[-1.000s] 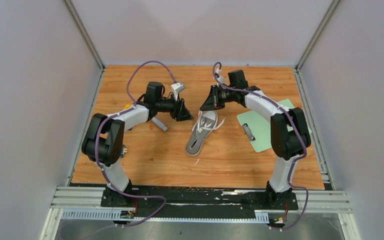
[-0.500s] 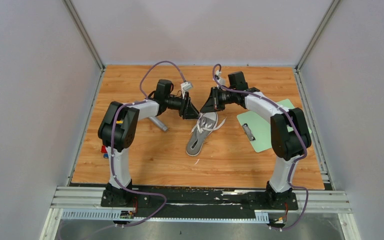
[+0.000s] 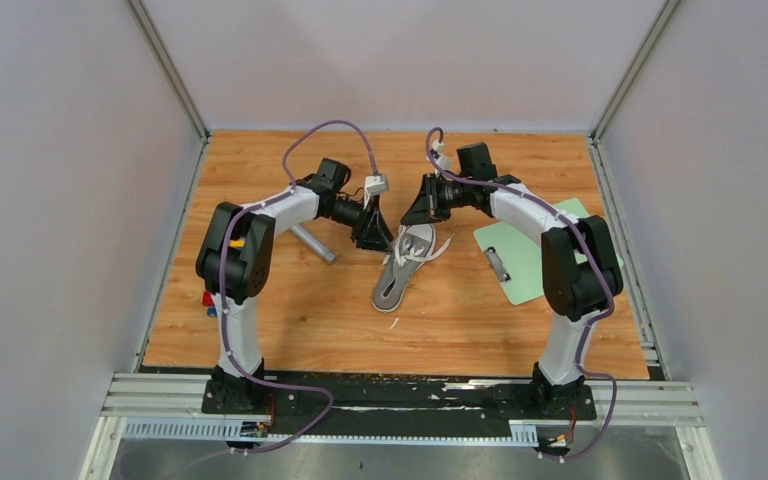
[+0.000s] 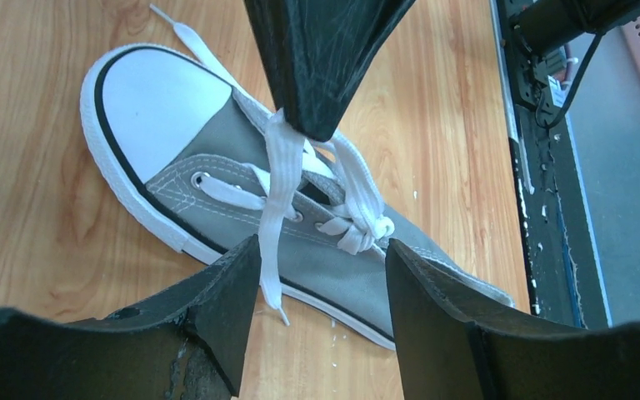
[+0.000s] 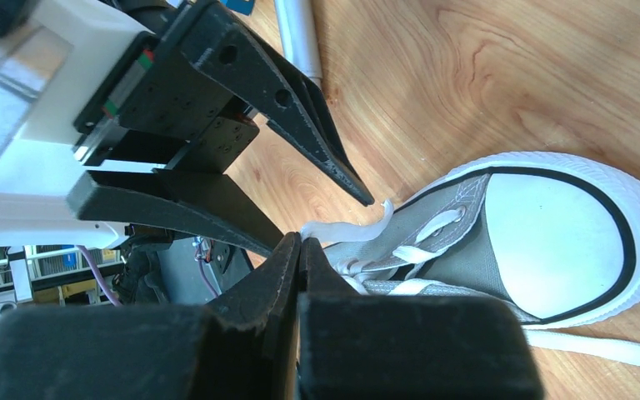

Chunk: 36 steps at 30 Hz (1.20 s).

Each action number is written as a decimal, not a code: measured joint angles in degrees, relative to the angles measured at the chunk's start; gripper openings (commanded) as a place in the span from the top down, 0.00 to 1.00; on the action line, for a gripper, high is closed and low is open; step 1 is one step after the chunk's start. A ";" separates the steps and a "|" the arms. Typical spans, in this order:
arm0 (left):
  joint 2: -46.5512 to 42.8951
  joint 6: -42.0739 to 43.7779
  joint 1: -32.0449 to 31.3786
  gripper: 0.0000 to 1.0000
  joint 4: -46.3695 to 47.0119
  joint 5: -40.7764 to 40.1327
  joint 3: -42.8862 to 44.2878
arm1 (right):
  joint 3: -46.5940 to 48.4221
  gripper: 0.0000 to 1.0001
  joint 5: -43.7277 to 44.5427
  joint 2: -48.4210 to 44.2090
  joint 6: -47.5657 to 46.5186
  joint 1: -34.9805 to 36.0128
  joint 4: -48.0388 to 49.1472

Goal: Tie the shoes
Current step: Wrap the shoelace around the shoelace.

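A small grey shoe [image 3: 400,272] with a white toe cap lies mid-table, toe pointing away. My right gripper [image 3: 409,219] hangs over its toe end, shut on a white lace [image 4: 277,192] that it holds lifted off the eyelets. In the right wrist view the lace [image 5: 343,230] comes out at the shut tips [image 5: 300,239]. My left gripper [image 4: 321,250] is open, just left of the shoe [image 4: 167,108]. The lace's free end dangles beside its left finger [image 4: 229,283], with nothing between the fingers. A loose knot [image 4: 358,229] sits on the tongue.
A green clipboard [image 3: 538,258] lies right of the shoe under the right arm. A grey-white pen-like stick [image 3: 312,243] rests left of the left gripper. White walls enclose the wooden table; the arm bases stand on a rail at the near edge.
The left arm has turned its open gripper and moved it slightly, still at the shoe's left side. The right gripper has stayed put, shut on the lace.
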 measured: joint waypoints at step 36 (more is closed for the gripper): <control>10.12 26.58 -2.49 0.00 -36.09 7.74 14.69 | 0.00 1.00 -0.02 0.00 -1.18 -0.11 -0.07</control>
